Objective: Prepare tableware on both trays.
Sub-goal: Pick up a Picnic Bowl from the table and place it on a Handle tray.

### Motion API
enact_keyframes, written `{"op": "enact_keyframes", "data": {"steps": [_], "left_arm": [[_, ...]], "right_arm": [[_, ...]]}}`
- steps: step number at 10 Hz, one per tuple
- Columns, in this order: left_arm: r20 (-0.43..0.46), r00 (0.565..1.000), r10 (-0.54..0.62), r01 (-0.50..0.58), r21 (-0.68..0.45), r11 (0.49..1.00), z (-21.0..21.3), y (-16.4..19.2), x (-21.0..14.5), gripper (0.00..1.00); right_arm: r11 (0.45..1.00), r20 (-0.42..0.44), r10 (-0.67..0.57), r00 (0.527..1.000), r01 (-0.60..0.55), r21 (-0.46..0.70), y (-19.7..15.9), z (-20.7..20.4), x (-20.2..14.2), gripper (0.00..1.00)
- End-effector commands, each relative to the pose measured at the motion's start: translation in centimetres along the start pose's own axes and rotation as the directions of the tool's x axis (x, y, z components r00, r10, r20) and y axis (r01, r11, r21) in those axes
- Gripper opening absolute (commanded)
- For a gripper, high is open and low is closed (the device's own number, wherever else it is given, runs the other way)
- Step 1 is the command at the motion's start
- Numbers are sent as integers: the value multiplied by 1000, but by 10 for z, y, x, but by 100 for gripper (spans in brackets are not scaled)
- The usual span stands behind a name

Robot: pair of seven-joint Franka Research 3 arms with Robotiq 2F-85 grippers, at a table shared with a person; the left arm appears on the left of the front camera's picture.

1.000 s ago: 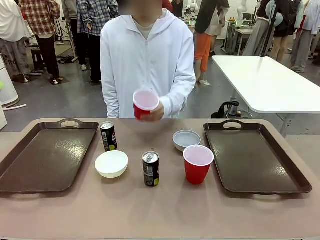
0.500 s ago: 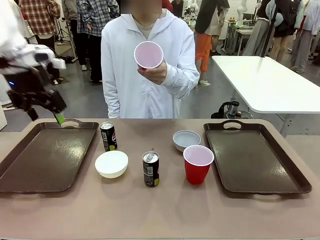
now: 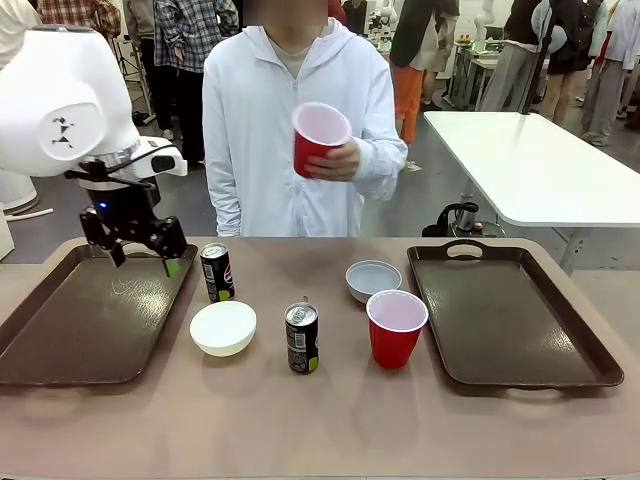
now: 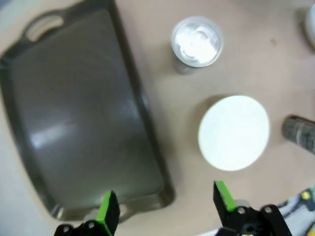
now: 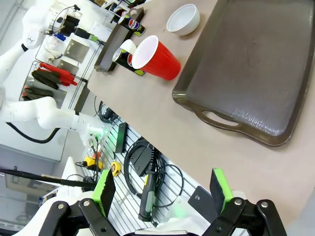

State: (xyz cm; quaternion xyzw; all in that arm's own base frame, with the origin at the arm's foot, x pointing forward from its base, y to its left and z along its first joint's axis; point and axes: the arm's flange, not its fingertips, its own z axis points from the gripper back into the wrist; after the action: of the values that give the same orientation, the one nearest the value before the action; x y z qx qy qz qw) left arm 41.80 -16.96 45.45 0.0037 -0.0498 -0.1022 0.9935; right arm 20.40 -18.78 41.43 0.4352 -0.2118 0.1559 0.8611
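My left gripper (image 3: 146,259) hangs open over the far right corner of the left tray (image 3: 70,320), close to a dark can (image 3: 216,271). From the left wrist, the open gripper (image 4: 165,204) looks down on the tray (image 4: 74,123), a can top (image 4: 197,42) and a whitish bowl (image 4: 234,132). On the table between the trays stand a bowl (image 3: 223,327), a second can (image 3: 301,338), a smaller bowl (image 3: 373,280) and a red cup (image 3: 396,328). The person's hand holds another red cup (image 3: 320,135) at chest height. My right gripper (image 5: 162,191) is open, off the table near the right tray (image 5: 251,69).
The right tray (image 3: 510,310) lies bare at the right of the table. The person in a white hooded top (image 3: 290,120) stands at the far edge. A second white table (image 3: 540,165) is behind at the right. Bare tabletop runs along the near edge.
My left arm has come in from the left and moved right and down to the left tray's far corner. The person lifted the red cup and shifted it right.
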Motion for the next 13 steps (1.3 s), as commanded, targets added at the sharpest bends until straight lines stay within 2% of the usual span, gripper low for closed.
{"op": "enact_keyframes", "data": {"steps": [1, 3, 4, 9, 10, 11, 13], "left_arm": [[20, 997, 81, -79, -67, 995, -9, -16, 4, 100], [39, 993, 113, -107, -123, 987, -24, -29, -4, 100], [4, 999, 54, -54, -63, 997, -11, -17, 3, 100], [10, 998, 63, -62, -77, 995, -15, -20, 3, 100], [33, 999, 30, -28, -53, 998, -27, -32, -2, 100], [21, 999, 34, -33, -64, 997, -43, -36, -3, 100], [-43, 999, 32, -35, -54, 998, -72, -37, -3, 100]], "right_arm": [[1000, 13, 13, 1000, -13, 11, 0, 1, 0, 100], [1000, 13, 13, 1000, -13, 11, 0, 1, 0, 100], [1000, 13, 13, 1000, -13, 11, 0, 1, 0, 100], [1000, 13, 13, 1000, -13, 11, 0, 1, 0, 100], [1000, 13, 13, 1000, -13, 11, 0, 1, 0, 100], [1000, 13, 13, 1000, -13, 11, 0, 1, 0, 100], [1000, 13, 13, 1000, -13, 11, 0, 1, 0, 100]]}}
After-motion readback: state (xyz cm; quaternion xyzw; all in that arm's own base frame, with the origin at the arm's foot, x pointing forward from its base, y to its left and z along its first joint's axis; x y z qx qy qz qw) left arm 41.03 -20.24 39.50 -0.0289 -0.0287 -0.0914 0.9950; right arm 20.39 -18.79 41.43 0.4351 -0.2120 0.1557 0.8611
